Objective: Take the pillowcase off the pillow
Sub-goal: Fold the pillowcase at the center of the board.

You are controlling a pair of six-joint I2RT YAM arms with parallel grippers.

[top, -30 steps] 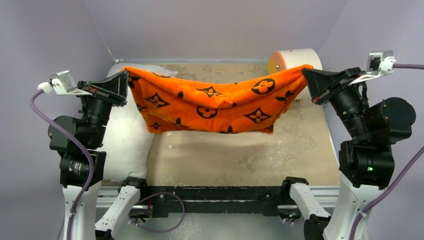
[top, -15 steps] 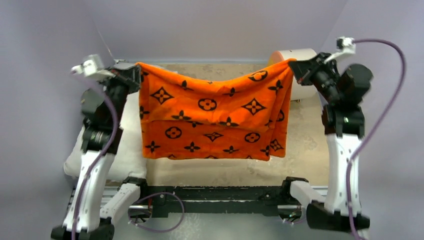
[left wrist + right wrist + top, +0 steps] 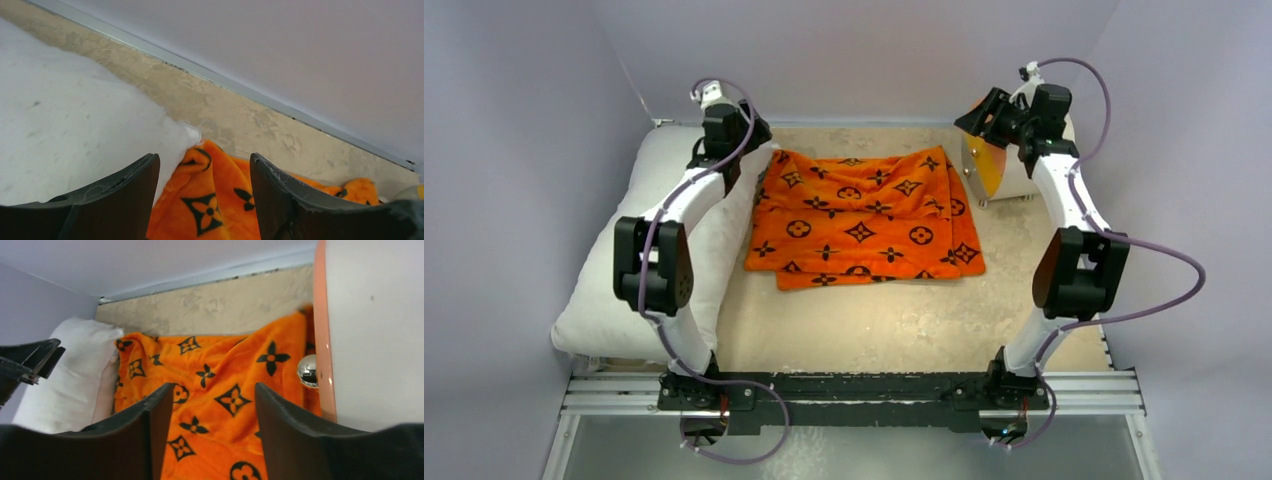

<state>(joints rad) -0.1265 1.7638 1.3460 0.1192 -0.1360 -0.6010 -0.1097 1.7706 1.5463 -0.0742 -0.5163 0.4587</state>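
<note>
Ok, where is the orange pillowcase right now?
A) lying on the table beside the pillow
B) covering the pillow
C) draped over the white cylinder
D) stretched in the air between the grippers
A: the pillowcase lies spread on the table, right of the bare white pillow.

Pillowcase (image 3: 864,220): bright orange plush, black flower, diamond and circle motifs. Off pillow (image 3: 639,280), empty, lying flat on worktop (image 3: 894,320), centre toward far wall. Loosely spread, roughly rectangular; rumpled folds along far edge, second layer peeking out at near edge. From my left wrist, I see its left edge touching pillow's far right corner. Pillow: plain white, plump, bare. Lies flat along my left side of worktop, long axis near to far, near end at front edge.
</note>
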